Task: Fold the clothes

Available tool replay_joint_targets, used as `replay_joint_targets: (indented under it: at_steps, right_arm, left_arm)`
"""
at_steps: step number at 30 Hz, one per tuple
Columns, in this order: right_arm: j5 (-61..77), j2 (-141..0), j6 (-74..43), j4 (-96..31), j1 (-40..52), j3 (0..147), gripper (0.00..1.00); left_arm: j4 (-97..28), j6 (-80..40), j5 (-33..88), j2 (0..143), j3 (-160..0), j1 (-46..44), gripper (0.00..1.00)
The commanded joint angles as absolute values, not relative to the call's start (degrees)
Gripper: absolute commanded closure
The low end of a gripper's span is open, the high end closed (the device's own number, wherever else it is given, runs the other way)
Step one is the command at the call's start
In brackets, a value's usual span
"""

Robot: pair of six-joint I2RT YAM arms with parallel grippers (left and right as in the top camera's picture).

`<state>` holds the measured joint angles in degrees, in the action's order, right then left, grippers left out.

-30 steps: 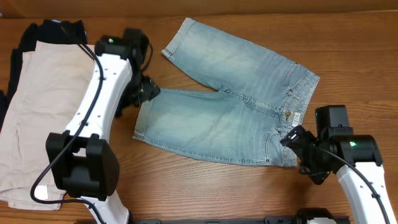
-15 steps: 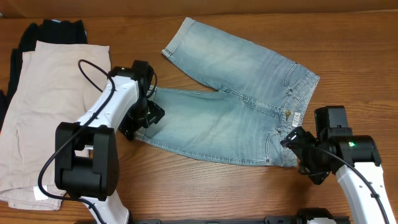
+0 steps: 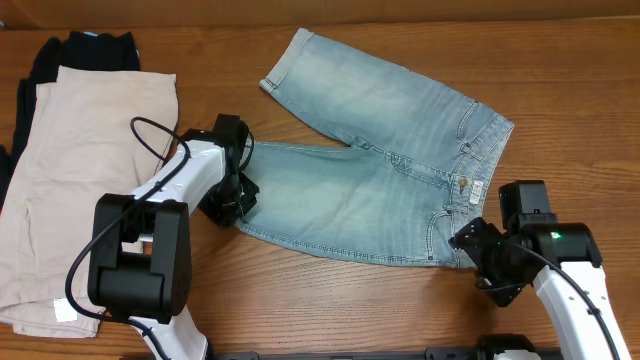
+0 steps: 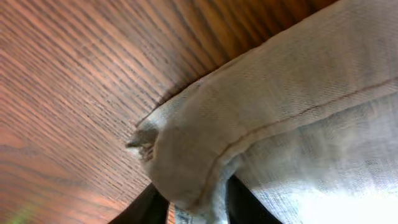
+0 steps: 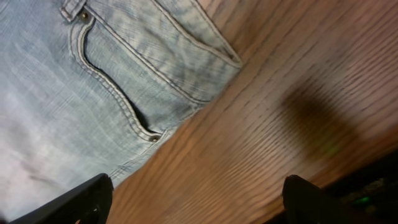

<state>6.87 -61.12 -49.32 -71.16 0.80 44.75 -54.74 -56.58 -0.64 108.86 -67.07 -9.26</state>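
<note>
**Overhead view:** the shorts [image 3: 380, 170] lie spread flat, front side up, in the middle of the table [image 3: 570, 80]. The waistband is toward the right and the two legs point left; one leg angles away to the far side, the other runs nearly level. The left gripper [image 3: 230, 203] sits on the hem corner of the nearer leg, touching the cloth. The right gripper [image 3: 472, 243] stands at the near corner of the waistband, just beside the denim; from this height I cannot tell how far either one is open. Beige trousers [image 3: 80, 170] lie along the left side of the table; a black garment [image 3: 90, 45] shows from under their far end.

**Left wrist view:** the hem corner of the shorts [image 4: 280, 112] fills most of the frame, bunched into a thick fold against the wood. Two dark fingers [image 4: 146, 208] show at the bottom edge, close together, with the stitched hem running down between them. The left gripper [image 4: 193, 211] is thus nearly closed and still closing on the denim.

**Right wrist view:** the right gripper [image 5: 199, 199] is spread wide, its fingers [image 5: 87, 196] showing at the two bottom corners with only bare wood between them; it has hold of nothing. The shorts [image 5: 93, 81], with a front pocket and rivets, occupy the upper left; the denim edge lies just beside one finger, and whether they touch I cannot tell.
</note>
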Motion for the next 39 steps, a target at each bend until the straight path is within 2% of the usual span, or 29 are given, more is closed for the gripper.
replay_joint_targets:
  at_steps: [1,2,3,4,5,6,7,13,18,24,31,32,36,38,39]
  right_arm:
    - [9.8,-60.5,-52.8,-68.5,1.7,41.8,0.11]
    - [10.3,-60.5,-52.8,-67.4,2.2,40.9,0.12]
    - [10.6,-60.5,-53.7,-66.2,2.6,39.8,0.13]
    - [10.6,-60.5,-55.7,-64.3,3.2,38.0,0.15]
    - [10.6,-60.5,-56.0,-63.5,3.4,37.3,0.16]
    - [10.6,-60.5,-56.1,-61.1,4.0,35.6,0.23]
    - [10.6,-60.5,-56.5,-60.3,4.3,35.0,0.26]
    - [9.3,-60.5,-58.8,-53.3,5.6,30.7,0.38]
    - [-1.6,-60.6,-60.0,-51.8,5.6,30.3,0.42]
    - [-2.5,-64.0,-60.3,-47.6,5.6,30.0,0.45]
    - [0.3,-74.8,-60.3,-44.0,5.6,30.0,0.45]
    - [0.6,-75.6,-60.3,-44.0,5.6,30.0,0.48]
    - [1.6,-76.1,-60.3,-44.0,5.6,30.1,0.8]
    - [1.4,-75.7,-60.0,-45.5,5.4,31.0,0.85]
    - [1.3,-75.4,-59.9,-47.9,4.7,32.6,0.92]
  left_arm:
    - [-54.6,-56.8,-0.4,108.0,-66.2,-9.0,0.76]
    - [-54.7,-56.7,-0.4,108.0,-66.2,-9.0,0.77]
    - [-54.8,-56.6,-0.4,108.0,-66.2,-9.0,0.82]
    - [-54.8,-56.6,-0.4,108.0,-66.2,-9.0,0.92]
    - [-55.0,-56.6,-0.4,108.0,-66.2,-9.0,0.95]
    - [-55.2,-56.6,-0.4,108.0,-66.2,-9.0,0.96]
    - [-55.5,-56.6,-0.4,108.0,-66.2,-9.0,0.96]
    - [-56.3,-56.6,-0.6,108.0,-66.2,-9.0,0.96]
    - [-54.5,-53.7,-0.6,108.0,-66.2,-9.0,0.96]
    - [-52.6,-51.2,-0.6,108.0,-66.2,-8.9,0.96]
    - [-52.4,-49.6,-0.4,108.0,-66.2,-8.9,0.96]
    - [-52.8,-49.2,-0.4,108.0,-66.2,-8.9,0.96]
    - [-53.8,-48.5,-0.4,108.0,-66.5,-9.2,0.96]
    - [-54.5,-46.9,-0.3,107.9,-68.3,-9.1,0.96]
    - [-56.4,-45.9,-0.5,107.8,-70.9,-8.9,0.96]
